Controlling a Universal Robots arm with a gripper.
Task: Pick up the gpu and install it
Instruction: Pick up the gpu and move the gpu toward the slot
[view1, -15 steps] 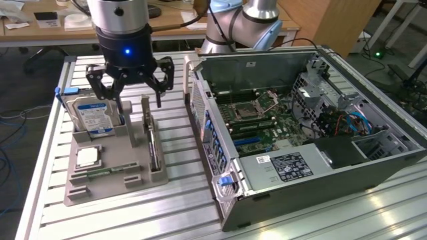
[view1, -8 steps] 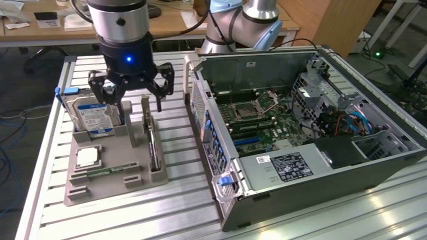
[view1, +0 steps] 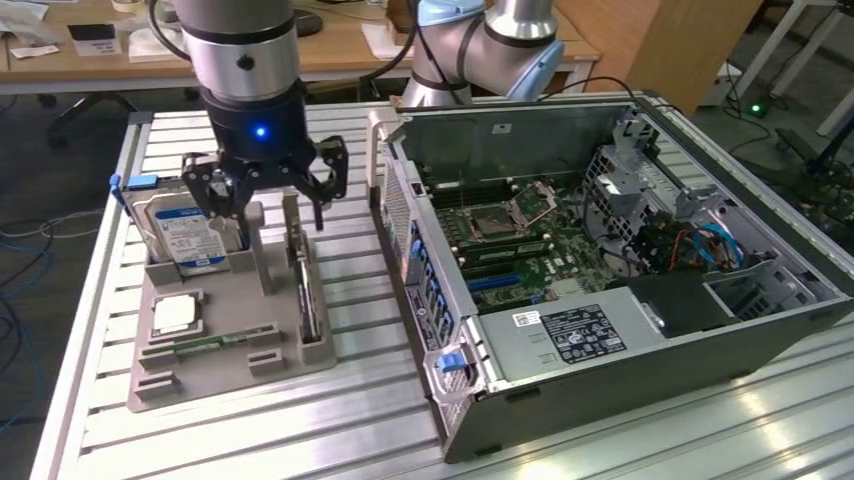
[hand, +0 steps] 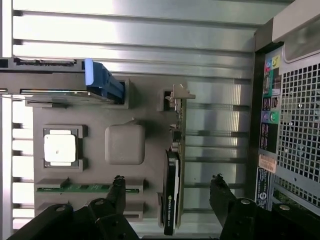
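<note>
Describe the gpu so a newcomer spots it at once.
On the grey holder tray beside the open computer case, find the slot nearest the case. The gpu stands on edge there: a thin, dark card with a metal end bracket, unlike the boxy labelled hard drive or the narrow green memory stick.

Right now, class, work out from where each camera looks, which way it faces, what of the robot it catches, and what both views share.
Exterior view: off the arm, raised, looking down across the slatted table at the grey tray and open computer case; the arm and open pincer show over the tray.
Wrist view: on the wrist, looking straight down at the tray; two pincer fingers show, the gpu lined up between them.
Shared: tray, gpu, hard drive, case.
</note>
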